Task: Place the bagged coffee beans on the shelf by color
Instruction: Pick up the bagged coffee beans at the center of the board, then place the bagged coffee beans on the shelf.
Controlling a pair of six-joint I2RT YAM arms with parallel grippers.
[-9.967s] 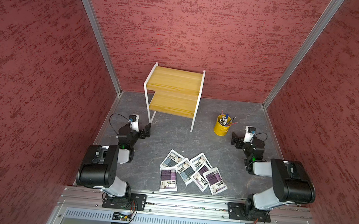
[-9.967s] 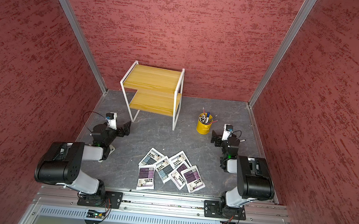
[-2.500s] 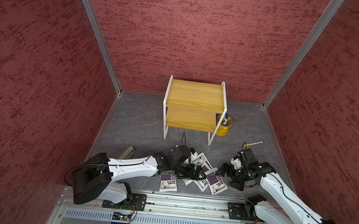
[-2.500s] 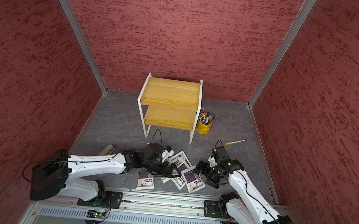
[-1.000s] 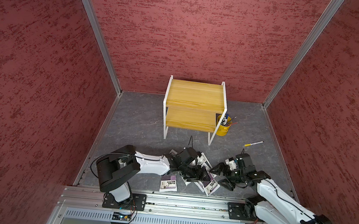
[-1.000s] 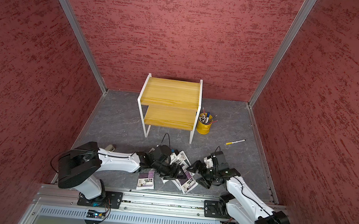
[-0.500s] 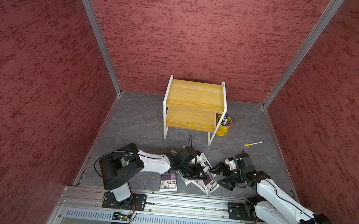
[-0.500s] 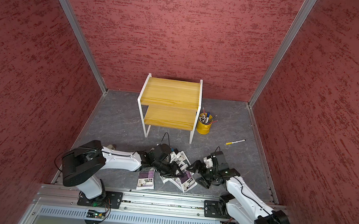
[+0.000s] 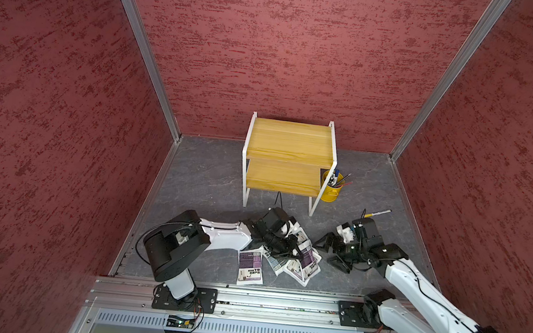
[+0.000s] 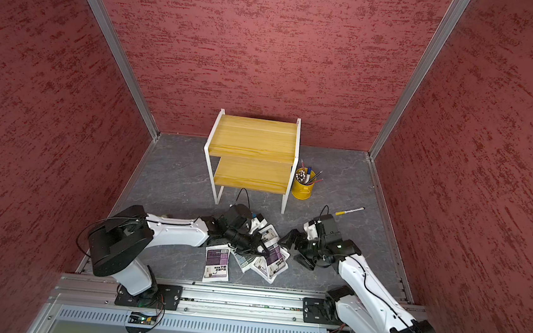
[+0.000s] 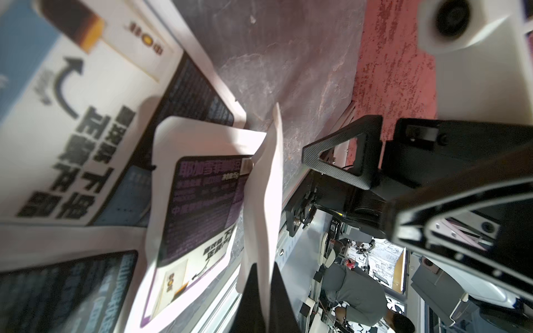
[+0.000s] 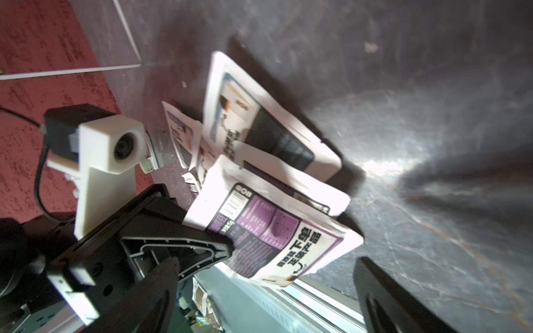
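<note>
left gripper (image 11: 264, 278): two black fingers were pinched tight on the edge of a white pouch.
held pouch (image 11: 264, 187): it was seen edge-on, raised off the table, with only plain white showing.
purple pouch (image 11: 199, 207): it lay at nine o'clock of the held pouch, touching it and resting on other pouches.
grey-blue pouch (image 11: 86, 95): it lay at ten o'clock, partly under the purple pouch, its bold black print blurred.
right gripper (image 11: 354, 187): it was at three o'clock, its black triangular fingers spread wide and gripping nothing.
table (image 11: 288, 57): grey marbled surface showed at twelve o'clock.
red wall (image 11: 395, 72): it stood at one o'clock.
</note>
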